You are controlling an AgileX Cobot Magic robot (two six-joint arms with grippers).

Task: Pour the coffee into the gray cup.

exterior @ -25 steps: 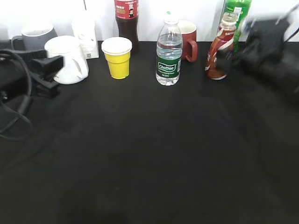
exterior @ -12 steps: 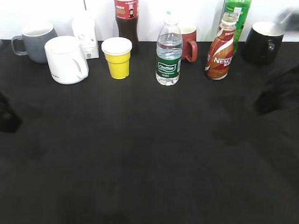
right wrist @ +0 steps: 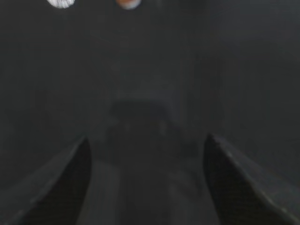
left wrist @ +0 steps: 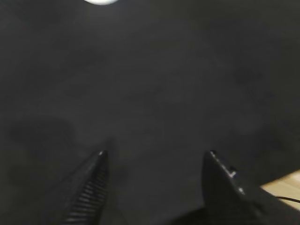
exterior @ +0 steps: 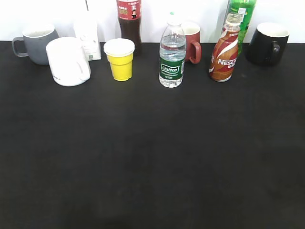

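Note:
The coffee bottle [exterior: 224, 53], brown and red with white Nescafe lettering and a clear neck, stands upright at the back right of the black table. The gray cup [exterior: 37, 43] stands at the back left, handle to the left. Neither arm shows in the exterior view. My left gripper [left wrist: 154, 157] is open and empty over bare black cloth. My right gripper [right wrist: 146, 143] is open and empty over bare black cloth; the view is blurred.
Along the back stand a white mug [exterior: 68, 61], a white carton [exterior: 87, 38], a yellow paper cup [exterior: 120, 58], a cola bottle [exterior: 128, 21], a water bottle [exterior: 172, 55], a red mug [exterior: 192, 41], a green bottle [exterior: 240, 19] and a black mug [exterior: 267, 43].
Both arms have drawn back out of the exterior view: the left one from beside the white mug, the right one from beside the coffee bottle. The bottle and cups have not moved.

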